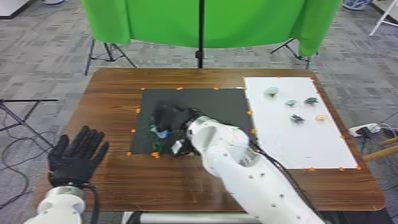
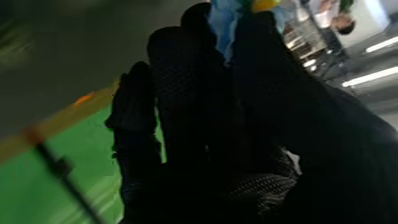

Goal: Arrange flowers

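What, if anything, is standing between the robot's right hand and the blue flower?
Nothing visible stands in the way. The right hand has its thumb and fingers right up against the blue flower, pinching it at their tips, with nothing else showing between them.

Table (image 1: 111, 100): brown wood-grain | mat (image 1: 187, 94): black | sheet (image 1: 293, 140): white | curtain (image 1: 258, 25): green
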{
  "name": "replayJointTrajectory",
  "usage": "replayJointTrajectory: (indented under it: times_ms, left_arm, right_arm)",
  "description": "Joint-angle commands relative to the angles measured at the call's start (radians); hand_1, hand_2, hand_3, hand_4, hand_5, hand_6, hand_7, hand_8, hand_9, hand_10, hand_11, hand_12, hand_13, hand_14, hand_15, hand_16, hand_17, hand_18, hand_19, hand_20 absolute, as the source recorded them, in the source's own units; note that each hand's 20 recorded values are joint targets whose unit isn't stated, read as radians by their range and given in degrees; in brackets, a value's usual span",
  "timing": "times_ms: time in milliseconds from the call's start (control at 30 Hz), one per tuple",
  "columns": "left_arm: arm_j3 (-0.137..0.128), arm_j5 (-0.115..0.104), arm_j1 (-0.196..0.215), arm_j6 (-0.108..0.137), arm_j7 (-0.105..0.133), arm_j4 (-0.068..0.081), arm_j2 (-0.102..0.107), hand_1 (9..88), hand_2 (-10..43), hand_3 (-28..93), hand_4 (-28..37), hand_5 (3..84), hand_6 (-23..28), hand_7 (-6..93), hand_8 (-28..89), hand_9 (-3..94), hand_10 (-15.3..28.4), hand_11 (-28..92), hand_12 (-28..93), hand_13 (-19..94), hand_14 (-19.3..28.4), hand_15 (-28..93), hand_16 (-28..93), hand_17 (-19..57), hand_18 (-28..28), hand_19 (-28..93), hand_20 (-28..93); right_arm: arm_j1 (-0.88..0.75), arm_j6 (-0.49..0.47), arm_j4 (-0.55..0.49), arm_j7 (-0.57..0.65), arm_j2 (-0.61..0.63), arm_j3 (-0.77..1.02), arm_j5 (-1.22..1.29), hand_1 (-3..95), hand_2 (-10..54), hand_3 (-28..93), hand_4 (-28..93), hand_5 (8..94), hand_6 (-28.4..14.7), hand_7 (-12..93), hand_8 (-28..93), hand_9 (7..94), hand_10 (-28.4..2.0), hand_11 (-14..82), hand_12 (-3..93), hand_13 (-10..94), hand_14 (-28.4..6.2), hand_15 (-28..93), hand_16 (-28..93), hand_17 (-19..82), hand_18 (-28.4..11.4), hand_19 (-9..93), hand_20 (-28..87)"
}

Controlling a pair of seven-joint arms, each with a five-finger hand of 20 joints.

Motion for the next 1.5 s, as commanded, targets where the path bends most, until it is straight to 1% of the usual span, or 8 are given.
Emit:
replayJointTrajectory:
  times_ms: [33, 233, 533, 800, 967, 1100, 1400, 1500]
  left_arm:
    - [0.014, -0.020, -0.010, 0.031, -0.008, -0.002, 0.024, 24.5, 18.8, 74, -28.3, 47.4, 9.4, 15.4, -11, 40.4, 14.5, 26, 10, 33, 13.0, 31, -7, -5.4, 13.1, 38, 13]
    - [0.003, -0.022, -0.002, 0.041, -0.011, -0.005, 0.027, 24.5, 18.8, 74, -28.3, 47.5, 9.4, 15.5, -11, 40.7, 14.5, 26, 10, 33, 13.1, 31, -7, -5.3, 13.0, 38, 13]
    - [-0.006, -0.006, 0.000, 0.027, -0.033, -0.001, 0.023, 24.5, 18.8, 74, -28.3, 47.5, 9.4, 15.5, -11, 40.8, 14.4, 26, 10, 33, 13.1, 31, -7, -5.3, 13.0, 38, 13]
    - [-0.010, -0.010, 0.001, 0.025, -0.029, -0.003, 0.018, 24.6, 18.8, 74, -28.3, 47.6, 9.5, 15.6, -11, 40.9, 14.5, 26, 10, 33, 13.1, 31, -7, -5.3, 13.0, 38, 13]
    - [-0.005, -0.006, -0.001, 0.022, -0.030, 0.000, 0.010, 24.6, 18.8, 75, -28.3, 47.6, 9.5, 15.6, -11, 40.8, 14.5, 26, 10, 33, 13.1, 31, -7, -5.3, 13.0, 38, 13]
    - [-0.002, -0.009, 0.000, 0.026, -0.030, -0.001, 0.006, 24.6, 18.8, 75, -28.3, 47.6, 9.5, 15.6, -11, 40.8, 14.5, 26, 10, 33, 13.1, 31, -7, -5.3, 13.0, 38, 13]
    - [-0.015, 0.002, 0.023, 0.007, -0.020, -0.007, -0.025, 24.6, 18.8, 74, -28.3, 47.6, 9.5, 15.5, -11, 40.8, 14.5, 26, 10, 33, 13.1, 31, -7, -5.3, 13.0, 38, 13]
    - [-0.019, -0.004, 0.030, 0.007, -0.007, -0.010, -0.028, 24.6, 18.8, 74, -28.3, 47.6, 9.4, 15.5, -11, 40.7, 14.4, 26, 10, 33, 13.1, 31, -7, -5.3, 13.0, 38, 13]
  right_arm:
    - [0.035, 0.113, 0.065, 0.058, -0.081, -0.089, -0.214, 59.1, -9.5, 73, -28, 74.6, -0.2, 31, 0, 83.9, -11.5, 12.2, 41.6, 66, -9.5, 55, 41, 31, -20.9, 82, 43]
    - [0.033, 0.106, 0.109, 0.067, -0.107, -0.106, -0.327, 58.9, -9.5, 73, -28, 75.2, -0.7, 30, -1, 83.7, -11.5, 12.0, 41.6, 66, -9.8, 55, 41, 32, -21.3, 83, 44]
    - [-0.001, 0.067, 0.073, 0.085, -0.091, -0.126, -0.313, 58.5, -9.5, 73, -28, 74.2, -1.3, 28, -1, 82.4, -11.9, 11.2, 40.7, 64, -10.1, 56, 40, 31, -21.6, 83, 43]
    - [-0.007, 0.092, 0.058, 0.137, -0.074, -0.122, -0.251, 56.5, -9.5, 73, -28, 67.4, -1.4, 16, -5, 78.7, -12.1, 9.6, 36.0, 63, -10.6, 57, 38, 30, -21.8, 82, 41]
    - [-0.016, 0.124, 0.041, 0.182, -0.069, -0.105, -0.204, 54.2, -9.5, 74, -28, 65.7, -1.4, 15, -12, 76.9, -12.2, 12.1, 33.0, 63, -10.9, 57, 37, 30, -21.9, 82, 41]
    - [-0.031, 0.138, 0.027, 0.191, -0.070, -0.079, -0.167, 43.5, -9.5, 77, -28, 64.8, -2.2, 14, -12, 72.1, -14.4, 24.4, 19.8, 62, -12.4, 63, 26, 30, -22.2, 83, 40]
    - [-0.121, 0.159, -0.197, 0.248, 0.052, 0.160, -0.024, 38.0, -9.5, 76, -28, 63.0, -3.9, 13, -11, 69.0, -16.3, 22.0, 18.3, 60, -14.1, 63, 25, 29, -22.8, 82, 40]
    - [-0.182, 0.253, -0.240, 0.202, 0.133, 0.281, -0.082, 38.5, -9.5, 77, -28, 62.4, -4.2, 12, -11, 67.8, -17.0, 21.0, 18.1, 59, -14.2, 62, 24, 28, -22.4, 82, 39]
